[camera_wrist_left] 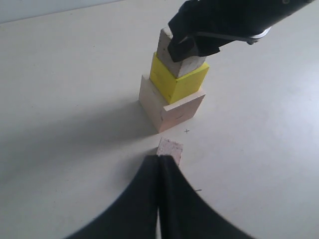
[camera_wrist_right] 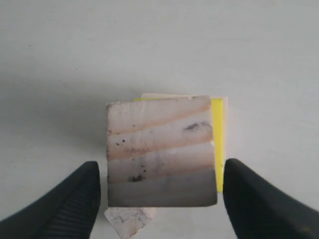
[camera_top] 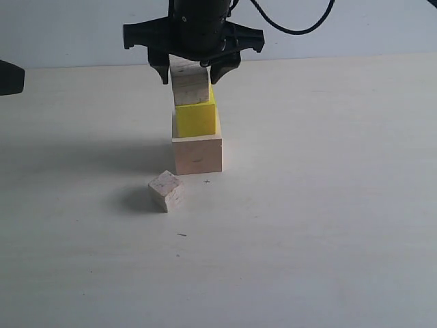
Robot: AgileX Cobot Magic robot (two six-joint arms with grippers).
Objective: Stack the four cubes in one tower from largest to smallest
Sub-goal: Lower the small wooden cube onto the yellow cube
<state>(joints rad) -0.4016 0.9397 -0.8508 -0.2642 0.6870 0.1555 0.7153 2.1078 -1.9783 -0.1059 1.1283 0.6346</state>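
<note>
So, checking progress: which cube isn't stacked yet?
The smallest wooden cube lies alone on the table; the pale cube, yellow cube and grained cube are stacked.

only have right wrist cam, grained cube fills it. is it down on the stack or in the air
Observer: Down: the grained wooden cube rests on the yellow cube, which sits on the large pale cube.
Operator: where's the last one
Observer: The smallest cube lies on the table in front of the large pale cube, apart from it.
Operator: left gripper free
Observer: Yes, the left gripper is shut on nothing.
</note>
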